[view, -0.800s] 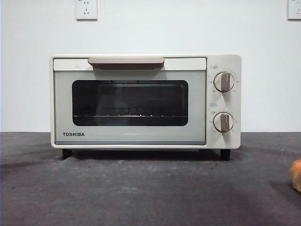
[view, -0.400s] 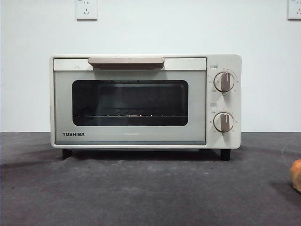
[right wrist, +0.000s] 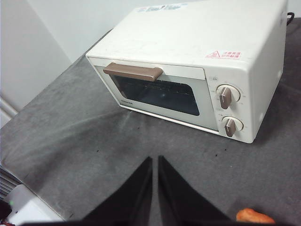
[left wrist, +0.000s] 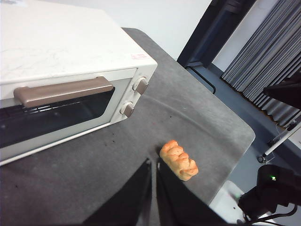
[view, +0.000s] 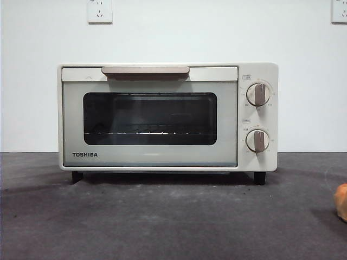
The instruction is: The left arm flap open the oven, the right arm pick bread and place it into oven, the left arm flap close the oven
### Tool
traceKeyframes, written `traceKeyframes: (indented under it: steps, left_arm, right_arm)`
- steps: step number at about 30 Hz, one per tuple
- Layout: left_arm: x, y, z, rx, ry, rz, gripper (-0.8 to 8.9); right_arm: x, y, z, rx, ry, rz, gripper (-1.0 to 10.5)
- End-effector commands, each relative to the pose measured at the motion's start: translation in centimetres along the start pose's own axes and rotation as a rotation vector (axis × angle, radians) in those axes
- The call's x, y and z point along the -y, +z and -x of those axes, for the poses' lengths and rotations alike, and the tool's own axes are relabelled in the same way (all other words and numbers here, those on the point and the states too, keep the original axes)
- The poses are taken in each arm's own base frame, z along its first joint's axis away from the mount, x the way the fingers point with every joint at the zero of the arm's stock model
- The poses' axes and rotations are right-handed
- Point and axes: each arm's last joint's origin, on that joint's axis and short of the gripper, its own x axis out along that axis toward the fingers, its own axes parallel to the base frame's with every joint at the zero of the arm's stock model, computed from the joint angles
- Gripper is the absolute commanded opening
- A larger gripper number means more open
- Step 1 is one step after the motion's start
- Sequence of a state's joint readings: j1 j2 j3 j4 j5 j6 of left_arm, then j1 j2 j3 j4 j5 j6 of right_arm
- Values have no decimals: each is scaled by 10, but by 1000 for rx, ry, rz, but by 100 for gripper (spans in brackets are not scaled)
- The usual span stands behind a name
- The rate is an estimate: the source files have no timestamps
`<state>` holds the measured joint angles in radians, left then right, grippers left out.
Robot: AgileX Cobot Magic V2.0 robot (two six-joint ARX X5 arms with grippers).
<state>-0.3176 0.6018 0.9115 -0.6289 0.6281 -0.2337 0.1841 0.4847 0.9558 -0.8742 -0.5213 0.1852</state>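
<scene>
Oven [view: 168,116] centre frame in the front view, door shut, rack dim behind dark glass. Bread [view: 341,201] cut off at the lower right edge, only a sliver showing. Neither arm appears in that view. Left gripper [left wrist: 154,165] jaws pressed together, holding nothing; right gripper [right wrist: 154,162] likewise closed and empty.

Hardly anything differs from the earlier front views: only the bread [view: 341,201], a sliver at the right edge on the worktop [view: 173,216], shows marginally less than a second ago.
</scene>
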Motion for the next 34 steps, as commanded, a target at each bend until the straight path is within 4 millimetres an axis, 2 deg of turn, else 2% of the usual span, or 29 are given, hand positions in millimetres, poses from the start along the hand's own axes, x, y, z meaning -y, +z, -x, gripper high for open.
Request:
traceKeyframes:
  steps: [1,5,7,8,12,15,18,27,34]
  left_arm:
    - [4,5,2,20,-6,-54,30]
    - [3,6,1,22,-5,-73,40]
    - [2,6,0,19,-5,-82,95]
    - [2,6,0,18,-4,-84,152]
    - [2,7,0,19,-4,-96,425]
    - [2,7,0,23,-4,-111,526]
    - [2,7,-1,20,-4,-114,538]
    - [0,7,-3,13,-3,-111,531]
    - [-3,8,-7,-3,1,-114,531]
  right_arm:
    - [-2,4,3,16,8,25,19]
    - [-2,4,2,15,6,25,19]
    - [-2,4,2,20,-14,25,21]
    - [-1,4,3,24,-32,26,47]
    - [-1,5,2,32,-55,27,302]
    - [-1,5,2,33,-56,27,434]
    - [-1,5,3,33,-60,19,494]
    - [1,3,1,3,-66,-24,498]
    - [16,-5,-20,-229,-155,-141,498]
